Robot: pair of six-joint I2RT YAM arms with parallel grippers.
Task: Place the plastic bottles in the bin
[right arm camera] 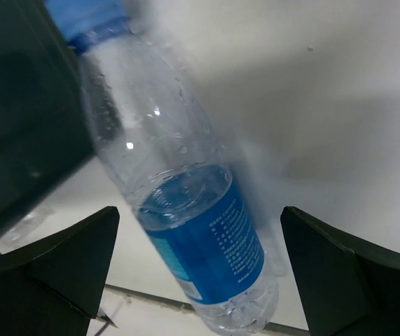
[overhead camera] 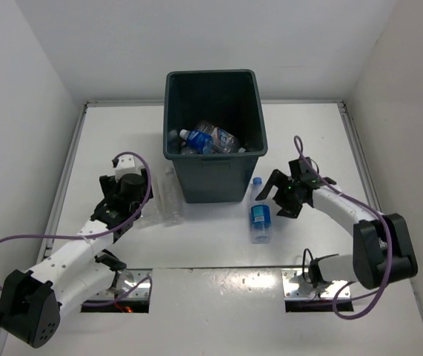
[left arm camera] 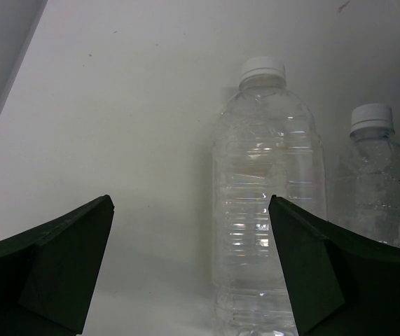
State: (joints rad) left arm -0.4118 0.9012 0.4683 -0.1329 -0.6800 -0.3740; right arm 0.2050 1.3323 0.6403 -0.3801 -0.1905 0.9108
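My right end effector (right arm camera: 200,210) is spread wide and empty, lined up on the blue-labelled bottle (overhead camera: 260,216) lying on the bench (overhead camera: 211,256) just off the bin's (overhead camera: 211,182) front right corner. I'd sink lower, centre on the label, then close. The bin wall crowds one finger, so careful there. My left end effector (left arm camera: 190,203), also apart and empty, faces two clear bottles (left arm camera: 270,210) at the bin's front left corner. More bottles (overhead camera: 210,139) already lie inside the bin.

dark grey bin (overhead camera: 212,178), clear blue-labelled bottle (right arm camera: 207,245), two clear white-capped bottles (left arm camera: 268,210) (left arm camera: 375,189).
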